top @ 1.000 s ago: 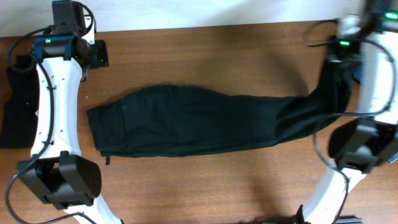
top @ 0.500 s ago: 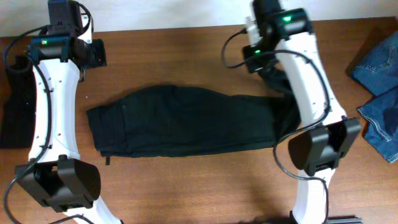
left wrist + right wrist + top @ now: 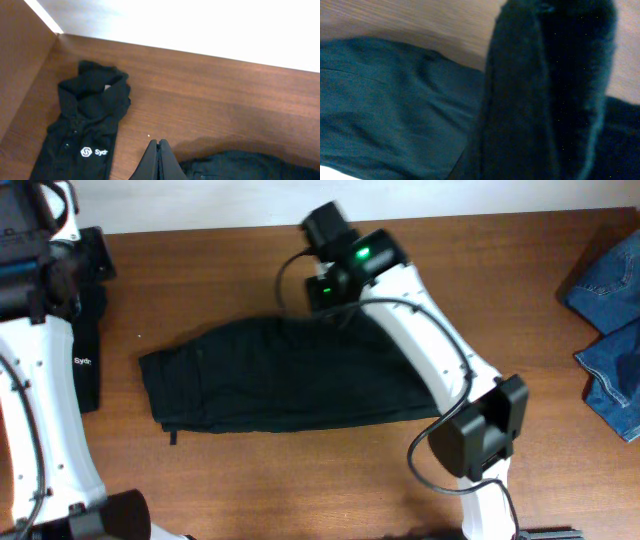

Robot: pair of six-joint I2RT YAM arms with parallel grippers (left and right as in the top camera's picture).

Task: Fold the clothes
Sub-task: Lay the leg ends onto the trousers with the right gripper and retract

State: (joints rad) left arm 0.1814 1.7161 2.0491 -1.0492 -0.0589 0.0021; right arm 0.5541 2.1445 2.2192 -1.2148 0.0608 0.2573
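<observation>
Tabletop (image 3: 300,490): black trousers (image 3: 260,380) flat at centre, waist end left. Right claw (image 3: 325,290), at their far edge, pinching a raised fold of leg. Left claw (image 3: 158,159), far left, pressed together, empty, beside the logo garment (image 3: 85,135).

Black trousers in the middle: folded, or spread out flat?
Mid-fold. The trousers mostly lie flat on the table, but the right wrist view shows their leg end lifted over the rest, apparently in the right gripper.

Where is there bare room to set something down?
Widest: bare table between the right arm and the blue jeans. Also the strip in front of the black trousers. Crowded: the left edge, where the logo garment lies beside the left arm.
</observation>
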